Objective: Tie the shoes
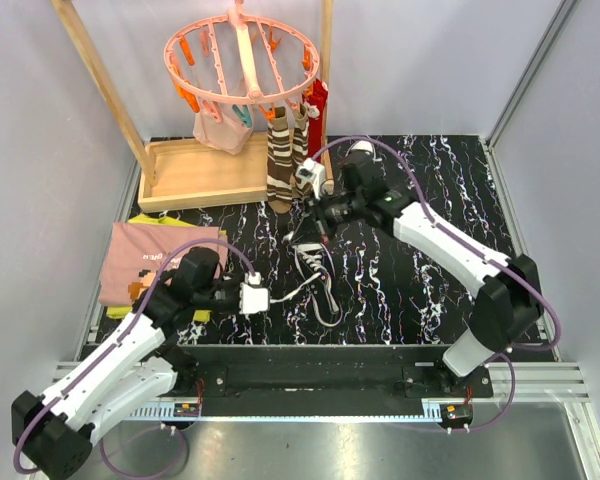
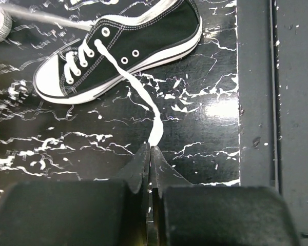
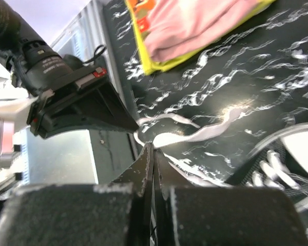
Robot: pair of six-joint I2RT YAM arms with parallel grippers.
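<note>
White lace (image 2: pixel 143 97), pinched by left end effector (image 2: pixel 150 149), reads clearly wrist-side; right end effector (image 3: pixel 153 147) pressed together.

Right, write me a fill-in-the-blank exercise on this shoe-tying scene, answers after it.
1. The left fingers are shut on a ____ lace.
2. That lace runs up to the eyelets of a black ____.
3. The right fingers are ____ on lace too.
4. The pink shirt lies on the table's ____ side.
Missing words: white; shoe; shut; left.
</note>
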